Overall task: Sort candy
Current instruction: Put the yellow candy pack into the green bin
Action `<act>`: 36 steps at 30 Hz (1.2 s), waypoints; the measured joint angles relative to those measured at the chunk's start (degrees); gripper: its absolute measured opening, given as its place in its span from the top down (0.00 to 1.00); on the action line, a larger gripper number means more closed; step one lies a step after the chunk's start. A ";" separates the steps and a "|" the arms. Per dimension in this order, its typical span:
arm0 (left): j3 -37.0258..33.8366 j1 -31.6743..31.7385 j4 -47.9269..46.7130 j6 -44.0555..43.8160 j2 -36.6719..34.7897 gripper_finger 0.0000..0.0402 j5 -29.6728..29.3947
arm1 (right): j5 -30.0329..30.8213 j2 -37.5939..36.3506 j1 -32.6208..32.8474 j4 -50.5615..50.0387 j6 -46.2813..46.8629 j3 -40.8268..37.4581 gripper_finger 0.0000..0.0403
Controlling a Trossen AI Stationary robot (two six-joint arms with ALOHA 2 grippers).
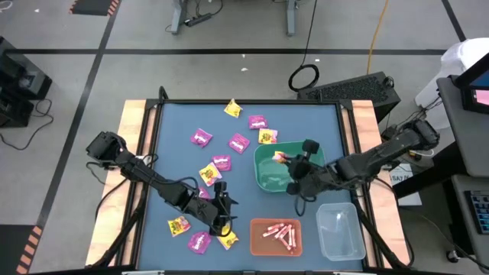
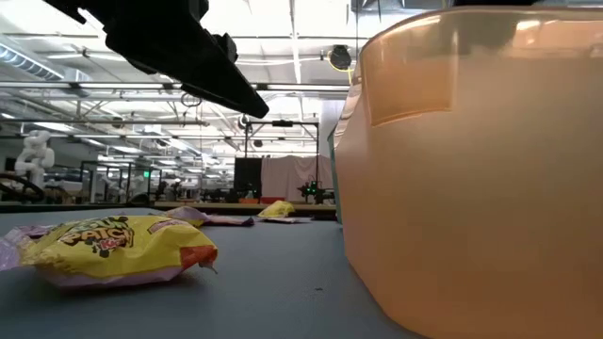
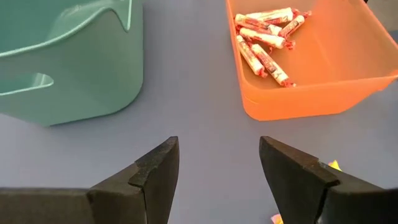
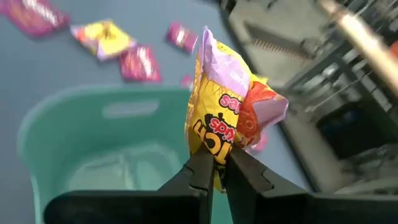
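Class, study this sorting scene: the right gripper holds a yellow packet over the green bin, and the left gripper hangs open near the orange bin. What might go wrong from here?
1. The right gripper pinches only the lower edge of the yellow packet, so it might slip early and miss the green bin.
2. The left gripper, open above bare table, sits near the orange bin; a careless move might nudge it.

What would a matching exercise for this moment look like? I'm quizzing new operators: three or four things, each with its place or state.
Things:
1. stick candies
2. yellow packet
3. left gripper
4. clear bin

Places or states:
A. open above bare table
B. pinched by the right gripper over the green bin
C. in the orange bin
D. nothing visible inside

Pairs: 1-C, 2-B, 3-A, 4-D
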 joint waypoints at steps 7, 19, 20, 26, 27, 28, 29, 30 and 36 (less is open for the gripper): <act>1.39 0.00 -0.97 -1.12 -1.05 0.43 -4.58 | -13.10 4.00 -6.62 6.39 4.81 -7.93 0.94; 2.56 -0.38 -7.10 -2.91 -5.23 0.43 -8.90 | -17.25 4.36 -9.00 6.89 8.04 -9.04 0.86; 2.61 -0.59 -6.83 -2.89 -5.65 0.43 -8.90 | -18.06 4.36 -9.38 6.94 8.01 -9.04 0.84; 2.64 -1.14 -11.07 -3.38 -6.78 0.43 -9.63 | -19.56 4.34 -10.52 6.93 7.07 -9.06 0.71; 2.64 -1.14 -13.18 -4.36 -6.77 0.43 -9.90 | -19.79 4.19 -10.49 7.14 7.07 -9.06 0.70; 2.63 -1.14 -15.67 -5.83 -6.73 0.43 -10.40 | -19.93 4.04 -10.35 7.43 7.12 -9.06 0.68; 2.53 -1.14 -18.46 -7.71 -6.73 0.43 -11.05 | -20.23 3.90 -10.06 7.42 7.40 -8.92 0.67; 2.39 -1.14 -21.61 -9.98 -6.73 0.43 -11.93 | -20.30 3.70 -9.57 6.82 7.74 -8.60 0.66; -0.50 -1.01 -35.28 -21.89 -6.71 0.43 -14.05 | -21.19 1.59 -5.58 -1.38 11.77 -4.66 0.64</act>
